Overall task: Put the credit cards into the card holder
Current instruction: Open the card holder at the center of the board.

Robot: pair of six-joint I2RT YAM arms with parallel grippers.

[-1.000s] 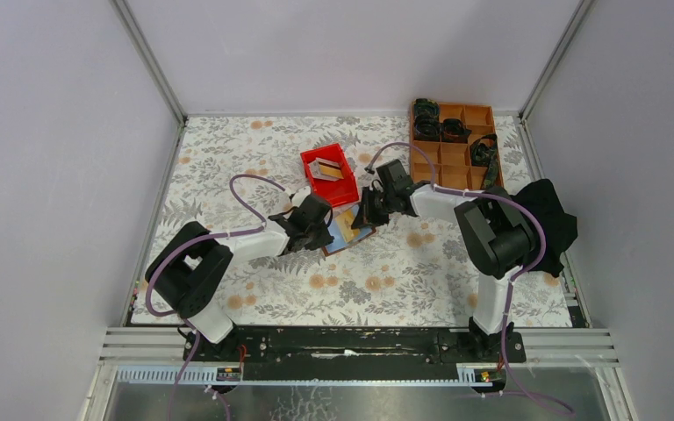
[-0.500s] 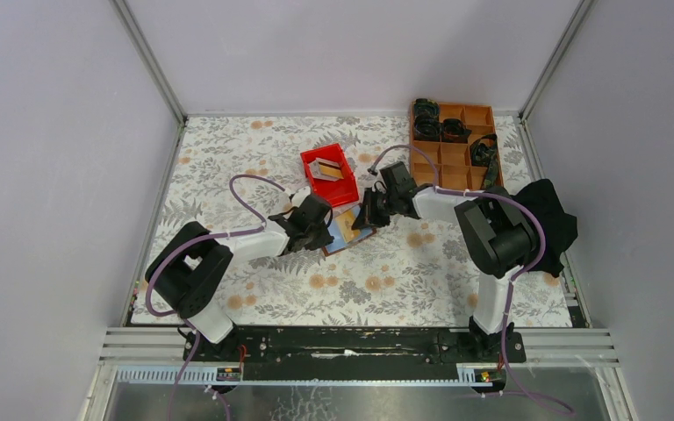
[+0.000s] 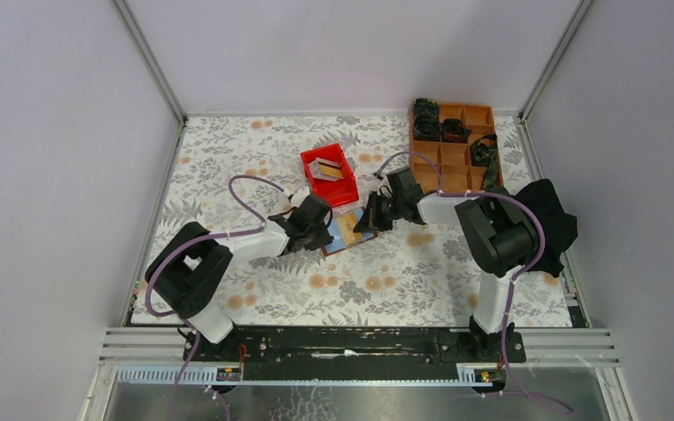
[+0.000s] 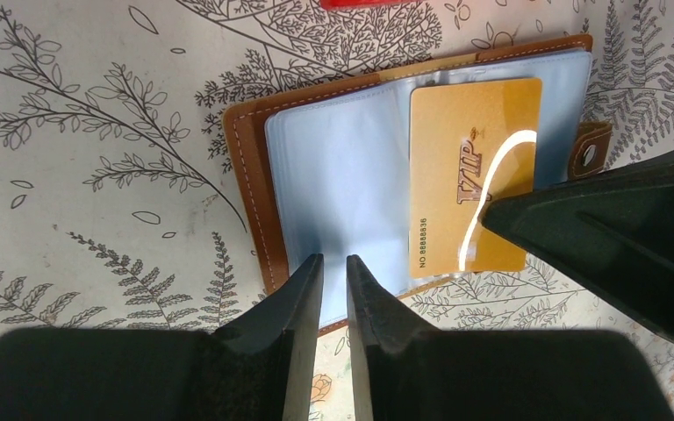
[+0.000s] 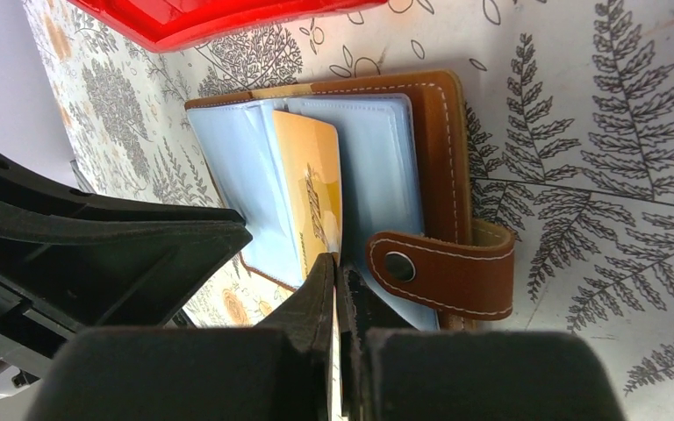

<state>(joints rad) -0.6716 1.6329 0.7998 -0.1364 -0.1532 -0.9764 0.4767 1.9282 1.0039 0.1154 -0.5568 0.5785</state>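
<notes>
Thin gold plastic card [image 4: 474, 175] lies on the clear pockets of the open brown leather card holder [image 4: 244, 167]. Judged stiff, light, slick: take by an edge. Right gripper [image 5: 334, 263] closed at its edge (grip unconfirmed); left gripper [image 4: 333, 276] narrowly parted over a pocket, hold indeterminate.

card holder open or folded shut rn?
Open. The card holder lies spread flat, clear pockets facing up with a gold card showing; snap tab unfastened at its side.
</notes>
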